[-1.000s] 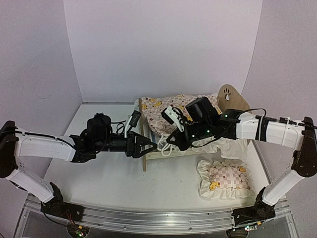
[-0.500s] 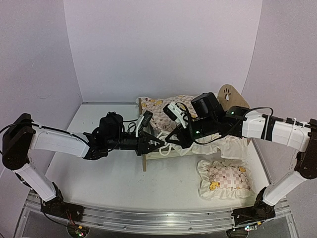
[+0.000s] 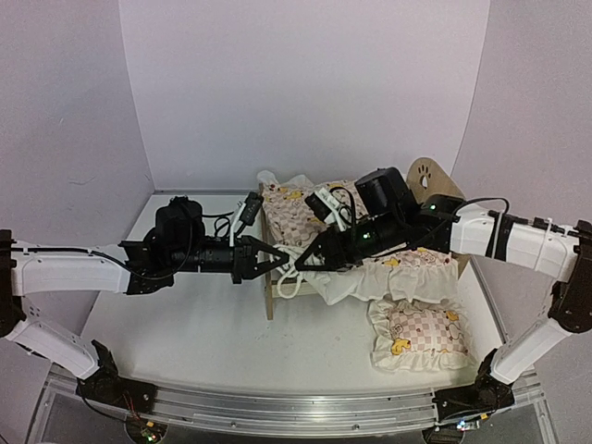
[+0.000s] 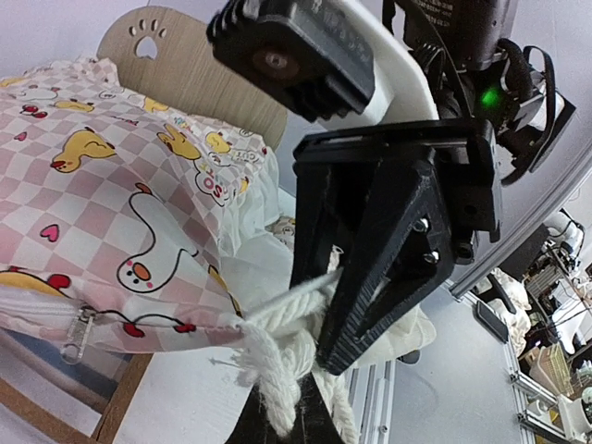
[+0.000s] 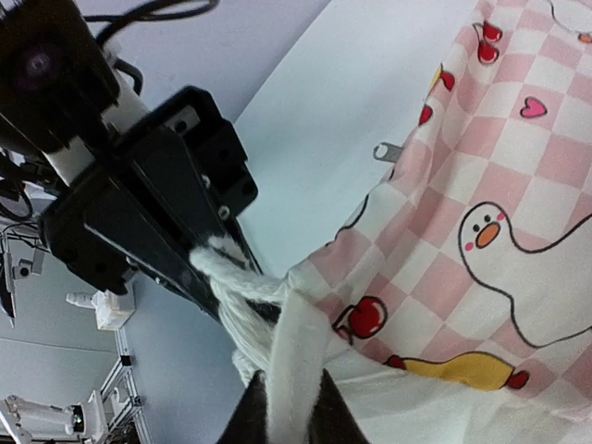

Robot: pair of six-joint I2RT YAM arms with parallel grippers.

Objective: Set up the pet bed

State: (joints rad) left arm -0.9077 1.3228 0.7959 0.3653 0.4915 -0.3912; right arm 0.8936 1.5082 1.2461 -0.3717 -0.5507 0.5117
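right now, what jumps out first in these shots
Both arms meet tip to tip at the foot of the pet bed, the left gripper and right gripper each pinching white cord at the corner of the duck-print quilt. A matching pillow lies on the table on the near side of the bed.

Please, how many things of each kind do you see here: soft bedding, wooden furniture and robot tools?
Soft bedding: 2, the quilt and the pillow
Wooden furniture: 1, the pet bed
Robot tools: 2, the left tool and the right tool
Total: 5
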